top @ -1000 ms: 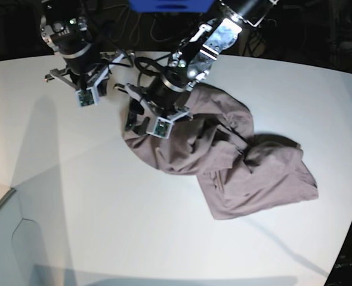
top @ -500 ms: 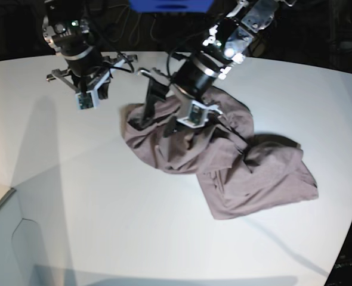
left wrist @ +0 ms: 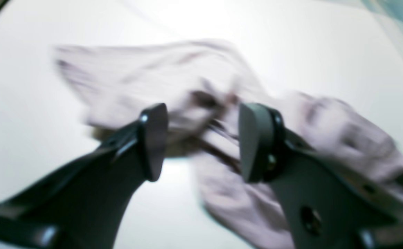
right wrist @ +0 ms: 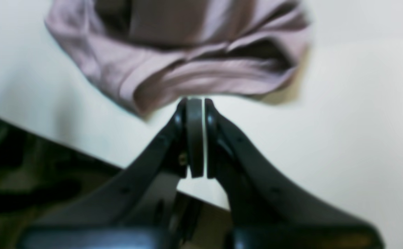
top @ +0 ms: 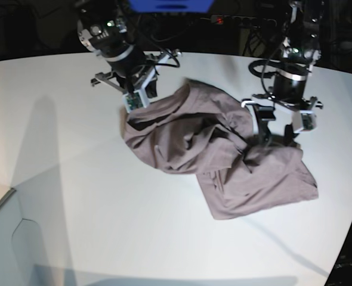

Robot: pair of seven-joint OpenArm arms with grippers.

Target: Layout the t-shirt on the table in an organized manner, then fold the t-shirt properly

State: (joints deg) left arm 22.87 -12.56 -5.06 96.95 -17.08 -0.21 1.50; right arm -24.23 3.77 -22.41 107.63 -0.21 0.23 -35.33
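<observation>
The mauve t-shirt (top: pixel 224 155) lies crumpled in two bunched lumps on the white table (top: pixel 74 179). My left gripper (top: pixel 275 132) hangs open over the shirt's right lump. In the left wrist view its fingers (left wrist: pixel 153 141) stand wide apart above blurred folds of the t-shirt (left wrist: pixel 146 79), with nothing between them. My right gripper (top: pixel 142 95) is shut at the shirt's upper left edge. In the right wrist view its tips (right wrist: pixel 195 103) are pressed together just short of a folded hem of the t-shirt (right wrist: pixel 187 69), holding nothing.
The table's curved far edge (top: pixel 45 58) runs behind both arms, with dark floor and cables beyond. A table edge (right wrist: pixel 66 152) shows close beside the right gripper in the right wrist view. A seam or cutout (top: pixel 12 226) marks the table's near left corner.
My left arm let go of the shirt's left part, opened and swung over to its right lump. My right arm moved right to the shirt's upper left edge, still shut.
</observation>
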